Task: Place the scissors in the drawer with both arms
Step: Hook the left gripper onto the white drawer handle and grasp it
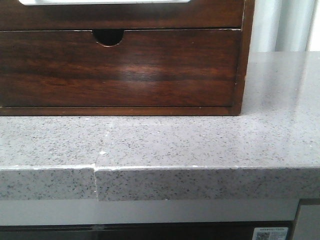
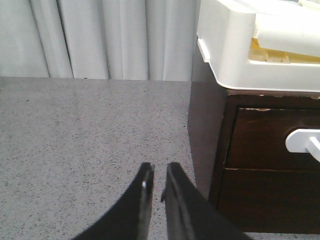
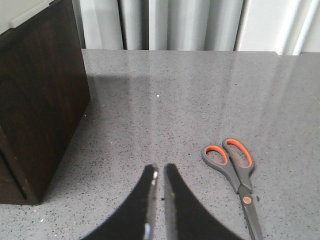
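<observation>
The scissors (image 3: 237,180) lie flat on the speckled grey countertop (image 3: 200,100), seen only from the right wrist camera. The handles are dark grey with orange lining inside both finger loops, and an orange dot marks the pivot. The blades are shut together and run out of frame, so the tips cannot be seen. The long axis runs from the loops, which lie toward the curtain (image 3: 165,25) at the back, down to the blades on the gripper's side, slightly slanted. They rest near the right gripper (image 3: 160,172), apart from it and untouched, well clear of the wooden cabinet (image 3: 40,100).

The drawer (image 1: 120,14) shows in the front view as a dark reddish-brown glossy front at the top edge, with a white round-cornered strip (image 1: 105,1) along its top. It appears pushed in. Below it sits the second drawer front (image 1: 120,70) with a small half-round finger notch (image 1: 108,37).

The right gripper has its dark fingers nearly together, a thin slit between them, holding nothing. The left gripper (image 2: 159,172) stands likewise, narrow gap, nothing held, beside the cabinet's corner. A white tray (image 2: 240,50) sits on the cabinet top.

A small white label (image 1: 270,234) shows under the counter edge; its print is too small to read.
</observation>
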Controlling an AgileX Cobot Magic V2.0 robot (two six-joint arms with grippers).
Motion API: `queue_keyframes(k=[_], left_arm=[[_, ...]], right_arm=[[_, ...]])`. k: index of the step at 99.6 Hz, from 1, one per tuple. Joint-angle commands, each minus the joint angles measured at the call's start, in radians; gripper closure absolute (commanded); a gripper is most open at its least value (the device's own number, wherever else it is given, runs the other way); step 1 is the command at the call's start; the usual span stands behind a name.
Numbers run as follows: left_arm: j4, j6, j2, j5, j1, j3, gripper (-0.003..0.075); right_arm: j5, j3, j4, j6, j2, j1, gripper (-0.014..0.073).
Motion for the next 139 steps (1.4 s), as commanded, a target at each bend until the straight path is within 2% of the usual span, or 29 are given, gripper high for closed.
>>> queue_keyframes(k=[1,12,17,22,41,59,84,94,112,122,139], left_arm=[[0.036,-0.010,0.015,-0.074,-0.006,-0.035,0.0508],[0.048,-0.010,0.015,-0.072,-0.006,-0.035,0.0253],[0.048,-0.010,0.015,-0.072,-0.006,-0.035,0.0180],[0.048,-0.010,0.015,-0.072,-0.006,-0.035,0.0150],[0.046,-0.010,0.015,-0.072,-0.006,-0.035,0.0156],[-0.026,-0.010,0.015,-0.072,-0.006,-0.035,0.0155],[-0.513,-0.010,0.021,-0.195,-0.006,0.019,0.0155],[-0.622,-0.010,0.050,-0.208,-0.006,0.057,0.0155],[-0.755,-0.001,0.172,-0.147,-0.009,0.064,0.0156],[-0.878,0.103,0.261,-0.095,-0.009,0.056,0.0156],[-1.285,0.448,0.390,0.009,-0.009,0.056,0.0156]], right_arm=[[-0.088,-0.034,-0.024,-0.013,0.014,-0.004,0.0480],[-0.089,-0.034,-0.055,-0.013,0.014,-0.004,0.0249],[-0.091,-0.034,-0.055,-0.013,0.014,-0.004,0.0174],[-0.091,-0.034,-0.055,-0.013,0.014,-0.004,0.0134],[-0.089,-0.034,-0.055,-0.013,0.014,-0.004,0.0132],[-0.089,-0.034,-0.055,-0.013,0.014,-0.004,0.0132],[-0.086,-0.034,-0.053,-0.013,0.014,-0.004,0.0132],[-0.086,-0.034,-0.053,-0.013,0.014,-0.004,0.0132],[-0.086,-0.034,-0.047,-0.013,0.014,-0.004,0.0132],[-0.086,-0.034,-0.047,-0.013,0.014,-0.004,0.0132],[-0.086,-0.034,-0.047,-0.013,0.014,-0.004,0.0132]])
